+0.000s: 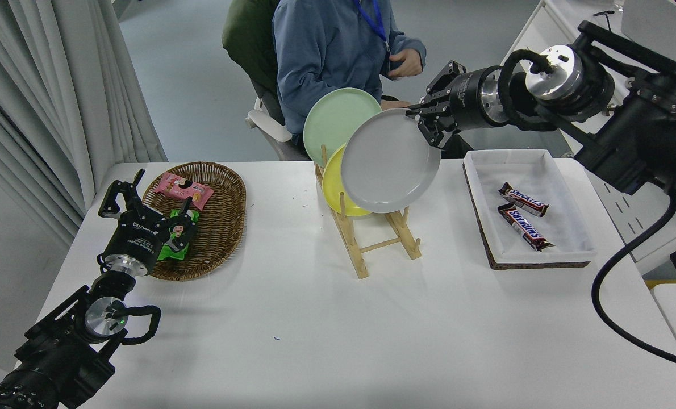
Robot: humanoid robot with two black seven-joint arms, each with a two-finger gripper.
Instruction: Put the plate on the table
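The light-grey plate [390, 161] hangs tilted in the air above the wooden rack [372, 241], clear of its slots. My right gripper [427, 120] is shut on the plate's upper right rim and comes in from the right edge. The yellow plate [337, 190] and the pale green plate [338, 121] stand in the rack behind it. The white table [338, 329] lies below. My left gripper [123, 190] is parked at the lower left, open, over the basket's edge.
A wicker basket [218, 221] with snack packs sits at the left. A white tray [522, 170] with two chocolate bars [524, 217] sits at the right. A person in a blue hoodie [338, 51] sits at the far side.
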